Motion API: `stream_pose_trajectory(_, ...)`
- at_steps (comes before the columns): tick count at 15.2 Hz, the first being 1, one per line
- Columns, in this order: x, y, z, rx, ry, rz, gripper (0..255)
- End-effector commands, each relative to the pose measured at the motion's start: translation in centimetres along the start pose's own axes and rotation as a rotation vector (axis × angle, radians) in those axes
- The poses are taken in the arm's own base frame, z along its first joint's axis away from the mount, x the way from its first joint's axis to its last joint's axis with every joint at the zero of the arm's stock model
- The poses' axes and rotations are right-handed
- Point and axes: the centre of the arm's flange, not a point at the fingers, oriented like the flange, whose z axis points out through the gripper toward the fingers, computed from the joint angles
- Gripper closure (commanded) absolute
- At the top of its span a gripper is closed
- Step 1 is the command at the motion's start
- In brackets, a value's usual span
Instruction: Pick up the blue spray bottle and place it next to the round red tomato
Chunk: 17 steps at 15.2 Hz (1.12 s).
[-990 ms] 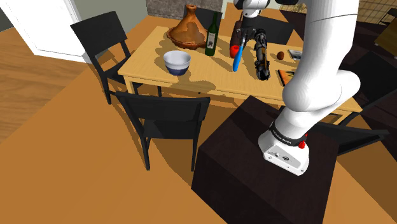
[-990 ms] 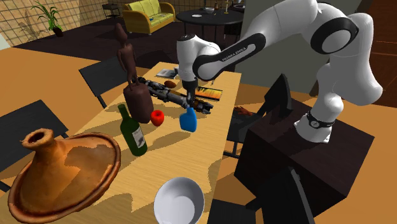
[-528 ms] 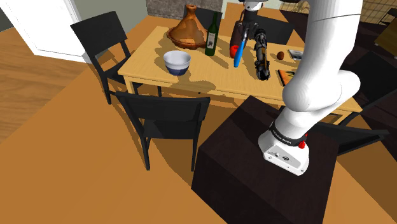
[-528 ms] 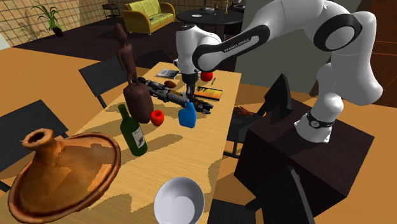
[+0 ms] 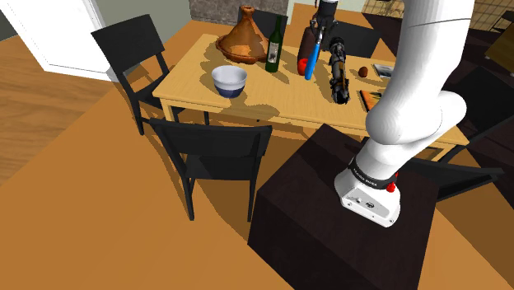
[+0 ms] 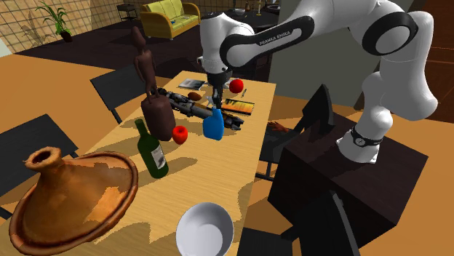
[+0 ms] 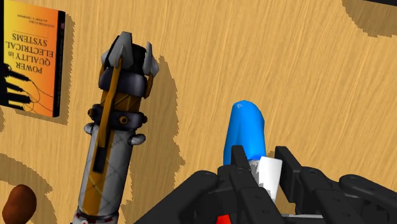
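Note:
The blue spray bottle with a white nozzle hangs upright from my gripper, whose fingers are shut on its top. In the second exterior view the bottle sits just to that view's right of the red apple, a small gap between them. In the shoulder view the red apple peeks out right beside the bottle. Looking along the hand, my gripper clasps the white nozzle, and the blue body points down at the tabletop.
A long black-and-orange device lies beside the bottle, with an orange book and a small brown lump past it. A tall brown vase, green wine bottle, clay tagine and white bowl share the table. Black chairs surround it.
My gripper has lifted the blue bottle off the table, upward in the shoulder view. The bottle now hangs close beside the red apple, still away from the tomato.

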Motion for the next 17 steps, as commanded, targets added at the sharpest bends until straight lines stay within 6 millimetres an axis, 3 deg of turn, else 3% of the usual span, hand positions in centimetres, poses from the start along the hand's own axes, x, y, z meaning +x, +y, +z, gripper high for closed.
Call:
stream_pose_trajectory(1,0.0,0.0,-1.0,0.000,0.000,0.000,255)
stream_pose_trajectory(15,-0.2,0.5,-8.0,0.000,0.000,0.000,255)
stream_pose_trajectory(17,-1.0,3.0,-7.9,0.000,0.000,0.000,255)
